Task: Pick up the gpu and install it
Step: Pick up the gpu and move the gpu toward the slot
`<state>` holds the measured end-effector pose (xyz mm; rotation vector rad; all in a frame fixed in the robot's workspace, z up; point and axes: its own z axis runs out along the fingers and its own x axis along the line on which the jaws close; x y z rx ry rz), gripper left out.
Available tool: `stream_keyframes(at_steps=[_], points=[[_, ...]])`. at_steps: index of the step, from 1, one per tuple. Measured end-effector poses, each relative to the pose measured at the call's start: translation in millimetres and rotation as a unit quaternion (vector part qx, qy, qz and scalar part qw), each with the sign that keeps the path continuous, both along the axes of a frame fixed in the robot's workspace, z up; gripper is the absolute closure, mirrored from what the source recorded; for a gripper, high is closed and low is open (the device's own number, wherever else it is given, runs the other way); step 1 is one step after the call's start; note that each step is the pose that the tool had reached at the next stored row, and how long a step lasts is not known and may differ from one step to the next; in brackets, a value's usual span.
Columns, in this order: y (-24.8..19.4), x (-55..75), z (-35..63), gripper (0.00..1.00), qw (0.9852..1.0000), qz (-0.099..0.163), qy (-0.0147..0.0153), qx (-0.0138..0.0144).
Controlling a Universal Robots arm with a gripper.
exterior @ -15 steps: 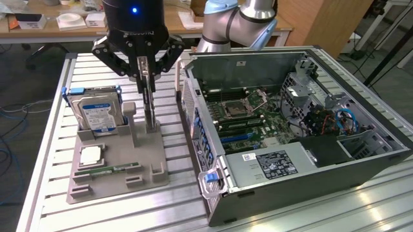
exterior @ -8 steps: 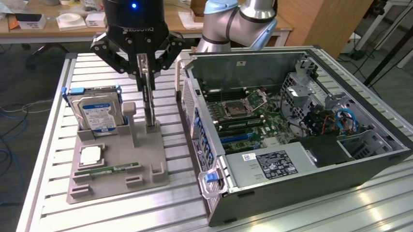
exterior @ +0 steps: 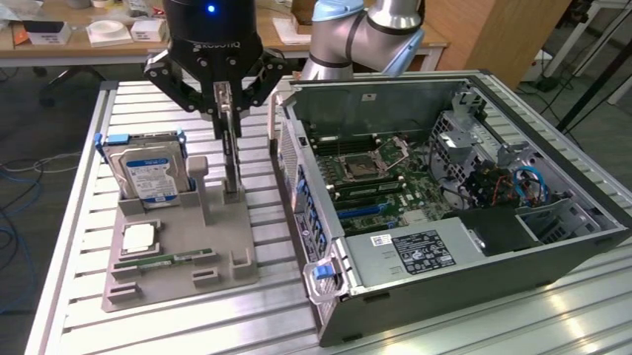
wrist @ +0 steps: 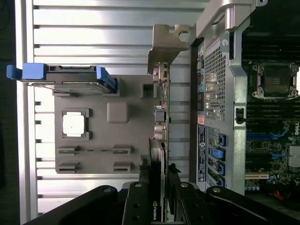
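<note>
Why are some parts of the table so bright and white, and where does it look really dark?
Exterior view: light bounces off the metal table, leaving pale glare streaks beside the computer case. Wrist view: the table washes out almost white, while the hand holding the gpu looks nearly black against it.

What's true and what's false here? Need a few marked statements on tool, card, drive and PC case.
1. The tool is shut on the slim black expansion card with a silver end bracket, which stands on edge. True.
2. That card is already plugged in. False: it is over the flat grey plastic holder tray, outside the grey metal computer case.
3. The silver hard drive with a blue-white label stands upright in the tray. True.
4. The case's side is covered. False: it is open, the green motherboard exposed.
</note>
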<state>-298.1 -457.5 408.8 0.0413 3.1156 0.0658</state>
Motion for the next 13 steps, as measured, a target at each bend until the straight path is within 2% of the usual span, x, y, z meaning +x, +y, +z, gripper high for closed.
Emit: stream_keyframes(at_steps=[13], points=[[0.0,16.0,0.0,0.74,1.0000,0.000,0.0000,0.0000]])
